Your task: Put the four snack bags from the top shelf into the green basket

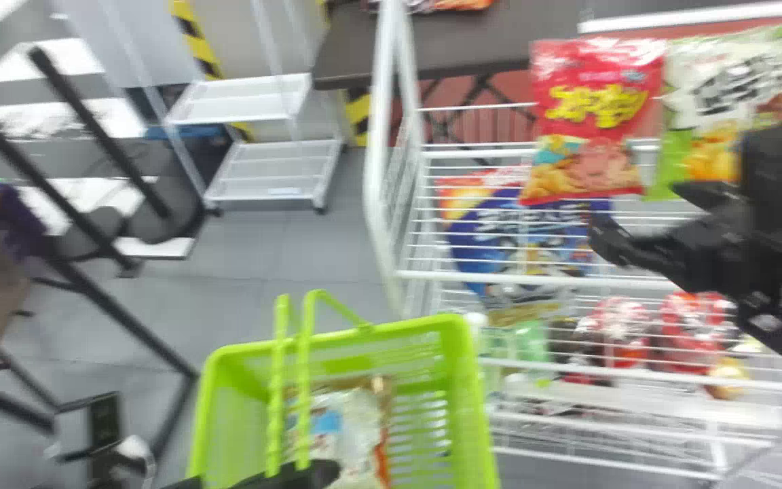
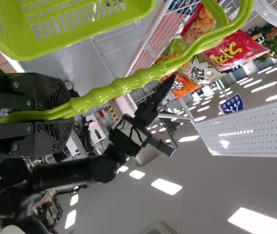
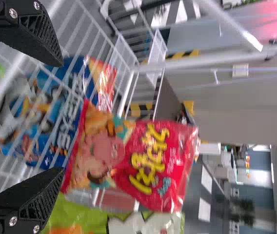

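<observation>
Red bag [image 3: 153, 161] stands upright on top shelf [image 1: 445, 276], just ahead of your R gripper [image 3: 61, 117], fingers spread; long axis up-down. R arm's nearer, prob. go fwd. Your L gripper [image 2: 70, 109] is clamped on basket handles [image 2: 143, 78].

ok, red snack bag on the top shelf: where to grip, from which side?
I'd take the red snack bag by its lower half, from the front, jaws at its left and right edges. It stands face-on, left edge free; low on the right a narrow gap parts it from the green-white bag. The right gripper, open, should straddle it.
</observation>
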Tool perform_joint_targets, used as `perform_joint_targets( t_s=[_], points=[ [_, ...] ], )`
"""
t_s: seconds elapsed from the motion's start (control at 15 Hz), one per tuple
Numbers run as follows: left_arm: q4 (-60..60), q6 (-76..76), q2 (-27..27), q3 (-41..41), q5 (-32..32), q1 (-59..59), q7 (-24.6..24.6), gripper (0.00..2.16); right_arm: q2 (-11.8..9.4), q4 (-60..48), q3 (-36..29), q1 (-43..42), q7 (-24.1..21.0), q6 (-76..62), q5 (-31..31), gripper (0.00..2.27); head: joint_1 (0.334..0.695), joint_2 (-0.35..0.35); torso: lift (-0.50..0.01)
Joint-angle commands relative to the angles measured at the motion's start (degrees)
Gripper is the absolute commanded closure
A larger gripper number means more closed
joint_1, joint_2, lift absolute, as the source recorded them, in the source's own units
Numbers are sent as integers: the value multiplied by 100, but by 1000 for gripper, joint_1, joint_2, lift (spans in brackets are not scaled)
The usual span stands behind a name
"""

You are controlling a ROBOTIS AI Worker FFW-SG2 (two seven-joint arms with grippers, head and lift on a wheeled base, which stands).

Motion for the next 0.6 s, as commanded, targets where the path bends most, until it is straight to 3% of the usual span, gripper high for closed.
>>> perform_joint_targets(
  t_s=[0.0, 0.13, 0.4, 0.53],
  points=[
    [5, -1, 0, -9, 1, 5, -57, 2148, 183, 1374, 29, -776, -43, -814, -113, 56, 695, 168, 0],
    [-4, -1, -9, -26, 1, 49, -57, 2148, 412, 2341, 38, -1312, -52, -1395, -130, 66, 695, 158, 0],
    [5, -19, 0, 0, 45, 119, -57, 2148, 552, 4195, 249, -2297, 45, -2432, -473, 218, 695, 173, 0],
    [13, -19, 0, 0, 45, 128, -57, 2148, 640, 4573, 311, -2534, 45, -2432, -447, 782, 695, 190, 0]
  ],
)
